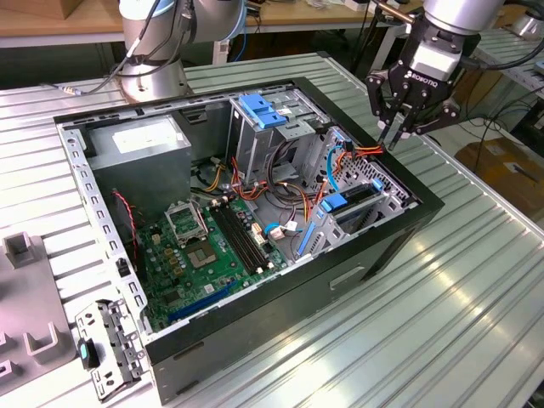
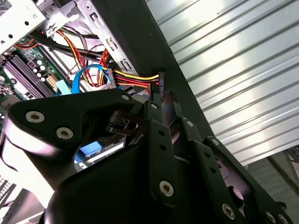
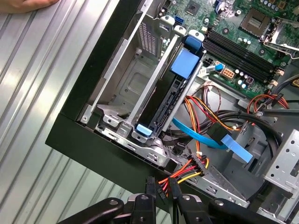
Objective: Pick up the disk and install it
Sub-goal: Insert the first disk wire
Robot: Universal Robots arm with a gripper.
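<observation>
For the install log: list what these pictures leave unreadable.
1. Disk, first wrist view: edge-on in its bay, whose walls hide its faces.
2. Case, second wrist view: the gripper blocks much of its inside.
3. Hand, first wrist view: cut off by the picture's edge.

Silver arm [image 1: 151, 59], black claw [image 1: 393, 140] with silver screws [image 2: 160, 187]
</observation>
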